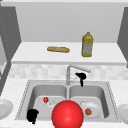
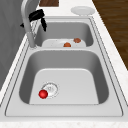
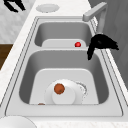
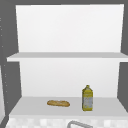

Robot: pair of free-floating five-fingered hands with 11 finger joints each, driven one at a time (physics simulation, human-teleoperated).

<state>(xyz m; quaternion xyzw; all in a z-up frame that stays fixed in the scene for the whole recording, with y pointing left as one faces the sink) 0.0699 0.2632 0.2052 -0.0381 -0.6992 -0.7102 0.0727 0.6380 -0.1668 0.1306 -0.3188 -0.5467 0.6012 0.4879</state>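
Observation:
My right hand (image 1: 80,76) hovers by the faucet (image 1: 72,68) over the back of the right basin. Its fingers are relaxed and one points down; I cannot tell whether it touches the spout. It shows again as the right hand (image 2: 37,15) behind the faucet neck and as the right hand (image 3: 102,42) above the basin's back rim. My left hand (image 1: 32,115) floats open over the sink's front left corner, holding nothing, and appears as the left hand (image 3: 13,5) out past the counter's front edge. A small red ball (image 1: 45,99) lies by the left basin's drain.
A white plate (image 3: 72,96) carrying an orange ball (image 3: 59,88) lies in the right basin. A large red ball (image 1: 67,114) covers the sink's front rim. Plates (image 1: 3,107) (image 1: 123,112) sit on the counter at both ends. A bread loaf (image 1: 58,49) and a yellow bottle (image 1: 87,45) stand on the shelf.

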